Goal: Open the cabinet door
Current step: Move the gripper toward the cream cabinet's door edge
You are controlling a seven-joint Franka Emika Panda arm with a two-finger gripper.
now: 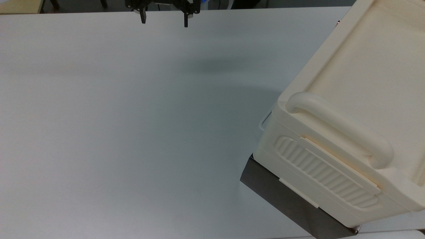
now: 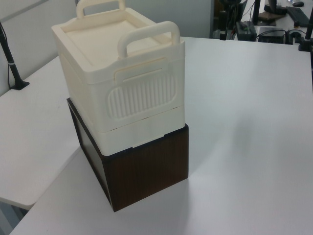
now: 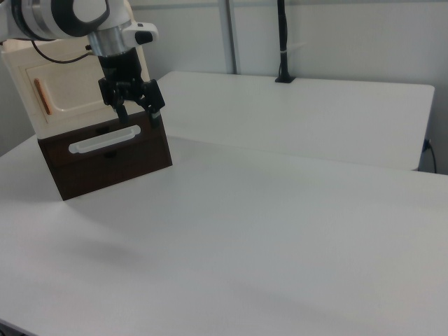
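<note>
Right view: gripper (image 3: 138, 116) points down, fingers spread.

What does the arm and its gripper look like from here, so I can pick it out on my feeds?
The arm is white and rounded, with a dark grey band at a joint and a dark cable trailing beside it. It ends in a black gripper with two slim black fingers; in the right view the other one carries a pale patch near its tip.

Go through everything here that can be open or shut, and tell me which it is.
cabinet door: shut, flush with the cream cabinet front, its copper handle untouched.
drawer in the dark wooden base: pushed in.
gripper: open, holding nothing, above the white table.
</note>
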